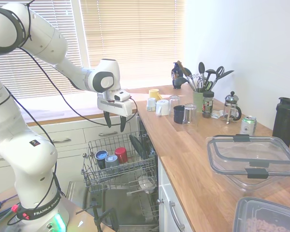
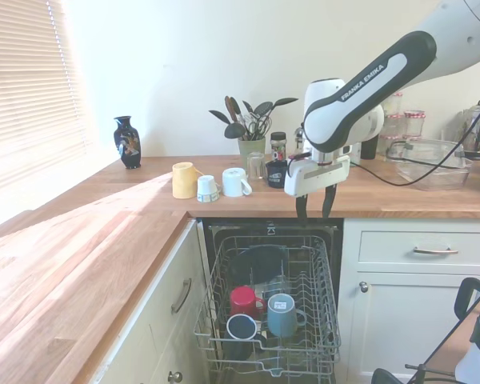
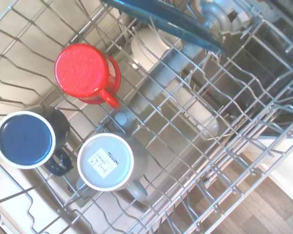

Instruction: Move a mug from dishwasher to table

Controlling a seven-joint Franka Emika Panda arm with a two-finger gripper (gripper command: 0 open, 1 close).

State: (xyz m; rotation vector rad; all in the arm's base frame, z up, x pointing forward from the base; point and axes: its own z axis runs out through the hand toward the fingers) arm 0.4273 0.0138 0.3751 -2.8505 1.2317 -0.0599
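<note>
Kitchen corner, window blinds behind, long light-brown wooden bench [image 1: 193,159] over white cabinets, L-shaped. Bench holds a yellow cup [image 2: 183,179], white mugs [image 2: 222,186], glasses, utensil pot [image 1: 199,96], french press [image 1: 231,107], clear plastic containers [image 1: 253,162] near the front; bare wood strip along the bench edge next to the dishwasher. Dishwasher [image 2: 270,308] open under the bench, grey wire rack pulled out, most of rack free apart from a dark pan at the back. Gripper [image 1: 115,123] hangs above the rack, clear of it, fingers apart and pointing down, holding nothing. Three mugs upside down, close together at the rack's front: grey mug [image 3: 108,163], dull slate body, white-rimmed base with a small printed label, handle showing; red mug [image 3: 88,73] just beside it; dark mug with blue base [image 3: 27,139] next to both.
</note>
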